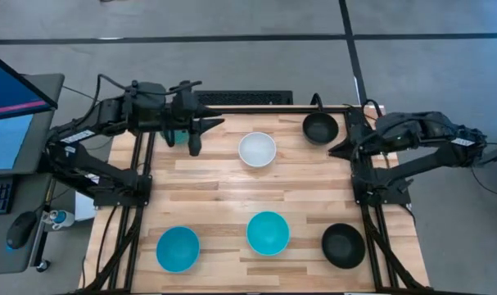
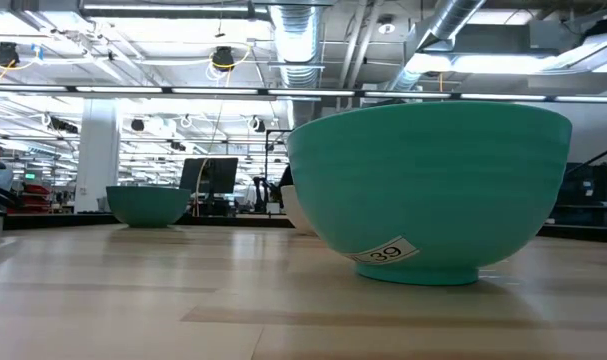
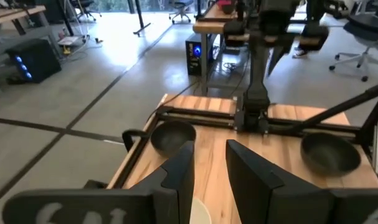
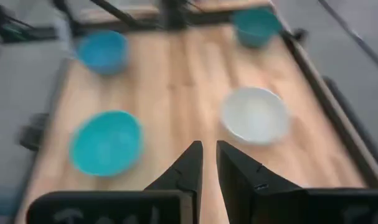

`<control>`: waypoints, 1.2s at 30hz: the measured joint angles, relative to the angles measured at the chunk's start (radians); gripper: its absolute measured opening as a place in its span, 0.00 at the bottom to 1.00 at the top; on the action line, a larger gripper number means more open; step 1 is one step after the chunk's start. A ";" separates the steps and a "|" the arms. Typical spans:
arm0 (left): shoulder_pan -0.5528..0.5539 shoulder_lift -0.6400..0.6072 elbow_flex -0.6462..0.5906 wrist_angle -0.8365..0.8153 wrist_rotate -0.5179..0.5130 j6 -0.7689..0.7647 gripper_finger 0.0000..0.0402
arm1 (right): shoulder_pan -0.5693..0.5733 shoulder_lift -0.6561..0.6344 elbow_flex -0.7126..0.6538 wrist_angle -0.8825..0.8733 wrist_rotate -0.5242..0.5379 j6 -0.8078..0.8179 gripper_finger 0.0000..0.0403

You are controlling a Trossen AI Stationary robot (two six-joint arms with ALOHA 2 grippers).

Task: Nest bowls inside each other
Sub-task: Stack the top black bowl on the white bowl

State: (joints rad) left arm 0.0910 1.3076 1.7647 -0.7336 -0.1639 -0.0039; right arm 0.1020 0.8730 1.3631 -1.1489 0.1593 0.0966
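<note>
Six bowls stand on their bases on the wooden table. The white bowl [image 1: 257,149] is at the far middle. One black bowl [image 1: 320,128] is far right, the other [image 1: 343,244] near right. Two turquoise bowls [image 1: 178,248] [image 1: 268,232] stand near the front. The dark teal-green bowl [image 1: 174,136] is far left, mostly hidden under my left arm. My left gripper [image 1: 209,131] [image 3: 210,168] hovers open and empty, left of the white bowl. My right gripper [image 1: 334,152] [image 4: 208,155] is open by a narrow gap and empty, just right of and in front of the far black bowl.
Black frame rails [image 1: 142,188] [image 1: 364,197] run along the table's left and right sides, with the arm bases on them. A laptop [image 1: 11,106] and a mouse stand off the table's left. Bare wood lies between the white bowl and the front row.
</note>
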 joint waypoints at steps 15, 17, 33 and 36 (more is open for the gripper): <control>0.000 0.118 0.173 -0.034 -0.035 0.069 0.21 | -0.133 -0.002 -0.007 -0.386 0.197 0.191 0.17; 0.000 0.114 0.173 -0.040 -0.036 0.069 0.21 | -0.163 -0.002 -0.023 -0.375 0.180 0.178 0.17; 0.005 0.119 0.172 -0.115 0.042 0.097 0.21 | -0.476 0.016 -0.466 0.046 -0.035 -0.012 0.17; 0.023 0.118 0.171 -0.126 0.036 0.039 0.21 | -0.522 0.018 -0.519 0.154 -0.041 -0.022 0.17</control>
State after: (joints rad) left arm 0.1140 1.4255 1.9362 -0.8592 -0.1282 0.0349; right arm -0.4204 0.8908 0.8444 -0.9951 0.1178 0.0744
